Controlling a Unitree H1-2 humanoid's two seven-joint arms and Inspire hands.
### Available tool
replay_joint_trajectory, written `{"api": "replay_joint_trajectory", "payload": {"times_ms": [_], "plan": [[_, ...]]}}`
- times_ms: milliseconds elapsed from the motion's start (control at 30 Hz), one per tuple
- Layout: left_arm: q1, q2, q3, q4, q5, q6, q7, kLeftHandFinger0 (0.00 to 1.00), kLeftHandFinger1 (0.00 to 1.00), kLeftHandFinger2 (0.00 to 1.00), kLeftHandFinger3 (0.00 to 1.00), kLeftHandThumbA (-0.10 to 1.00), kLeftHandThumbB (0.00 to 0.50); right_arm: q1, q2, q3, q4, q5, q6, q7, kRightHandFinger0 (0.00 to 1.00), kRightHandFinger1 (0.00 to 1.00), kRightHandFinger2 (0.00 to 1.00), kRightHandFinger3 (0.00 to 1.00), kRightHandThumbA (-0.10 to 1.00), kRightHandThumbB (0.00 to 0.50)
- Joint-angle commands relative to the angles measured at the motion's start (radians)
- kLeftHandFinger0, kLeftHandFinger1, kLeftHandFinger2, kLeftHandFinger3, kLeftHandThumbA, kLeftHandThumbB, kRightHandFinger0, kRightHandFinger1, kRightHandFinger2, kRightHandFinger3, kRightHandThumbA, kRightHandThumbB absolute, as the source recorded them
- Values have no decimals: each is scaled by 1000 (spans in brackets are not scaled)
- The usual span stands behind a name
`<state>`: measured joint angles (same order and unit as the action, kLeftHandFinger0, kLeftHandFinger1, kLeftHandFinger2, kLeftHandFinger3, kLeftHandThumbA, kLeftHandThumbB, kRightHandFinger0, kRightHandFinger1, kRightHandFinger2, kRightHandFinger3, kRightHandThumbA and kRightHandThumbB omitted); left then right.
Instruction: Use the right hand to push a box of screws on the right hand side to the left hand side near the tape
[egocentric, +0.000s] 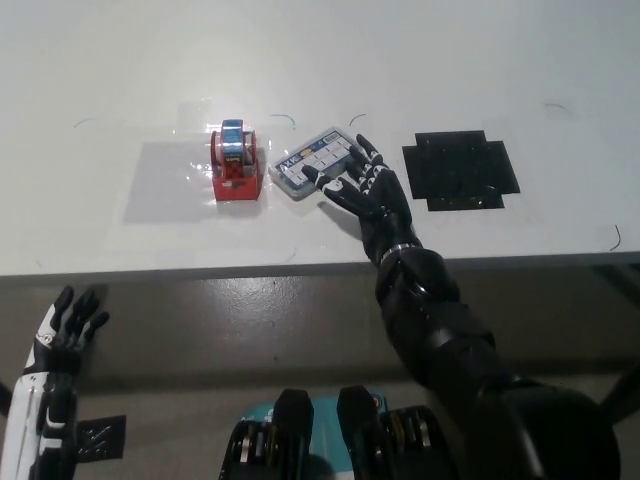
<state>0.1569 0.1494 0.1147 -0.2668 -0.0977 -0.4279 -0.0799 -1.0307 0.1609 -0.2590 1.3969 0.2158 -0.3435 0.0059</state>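
The box (314, 160), a flat, clear-lidded rectangle of small compartments, lies skewed on the bench (450, 60) just right of the tape (235, 162), with a narrow strip of bare surface between them. The right hand (362, 190) lies flat with its fingers spread and holding nothing, fingertips touching the box's right edge and lid.

The push looks nearly done, so overshoot is the main risk. A further shove would drive the box's near corner into the tape and knock that red dispenser, with its upright blue-and-silver roll, off its spot or over. The box is already angled, so pressure off its centre would likely spin it instead of sliding it. The bench is smooth, white and faintly glossy, offering little friction to check a slide. Fingers dragging on the slick plastic lid while lifting away could also pull the box back.

The square black mat (461, 170), matte with notched corners, lies well right of the tape and bare. The left hand (62, 330) rests below the bench edge, fingers apart and empty.
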Motion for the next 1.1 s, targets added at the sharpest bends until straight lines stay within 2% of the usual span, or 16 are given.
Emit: {"api": "replay_joint_trajectory", "payload": {"times_ms": [0, 133, 300, 467, 500, 633, 733, 867, 1067], "plan": [[-16, 21, 5, -20, 4, -15, -5, 1000, 1000, 1000, 1000, 911, 77, -18, 25, 28, 26, -14, 61, 20, 1000, 1000, 1000, 1000, 1000, 179], [-24, 21, 7, -22, 0, -3, -2, 1000, 1000, 1000, 1000, 912, 89, -28, 19, 33, 26, -9, 65, 22, 1000, 1000, 1000, 1000, 1000, 184], [-28, 26, 3, -27, -9, 6, -8, 1000, 1000, 1000, 1000, 902, 80, -31, 3, 42, 27, -14, 69, 27, 1000, 1000, 1000, 1000, 1000, 191], [-36, 29, 1, -24, -9, 2, -10, 1000, 1000, 1000, 1000, 895, 66, -41, -22, 28, 24, 3, 59, 23, 1000, 1000, 1000, 1000, 1000, 171], [-36, 30, 3, -25, -7, 0, -8, 1000, 1000, 1000, 1000, 896, 66, -46, -28, 37, 24, -8, 54, 13, 1000, 1000, 1000, 1000, 1000, 152], [-36, 29, 2, -24, -8, 4, -7, 1000, 1000, 1000, 1000, 893, 74, -65, -57, 40, 25, -13, 49, -21, 1000, 1000, 1000, 1000, 1000, 139], [-43, 30, 2, -21, -9, -2, -8, 1000, 1000, 1000, 1000, 889, 61, -94, -71, 44, 25, -16, 48, -24, 1000, 1000, 1000, 1000, 1000, 135], [-49, 22, -3, -20, -3, 2, -6, 1000, 1000, 1000, 1000, 885, 68, -123, -75, 57, 26, -23, 58, -17, 1000, 1000, 1000, 1000, 1000, 119], [-62, 19, -7, -32, 7, 18, -3, 1000, 1000, 1000, 1000, 886, 72, -148, -45, 74, 27, -25, 72, -43, 1000, 1000, 1000, 1000, 1000, 135]]}}
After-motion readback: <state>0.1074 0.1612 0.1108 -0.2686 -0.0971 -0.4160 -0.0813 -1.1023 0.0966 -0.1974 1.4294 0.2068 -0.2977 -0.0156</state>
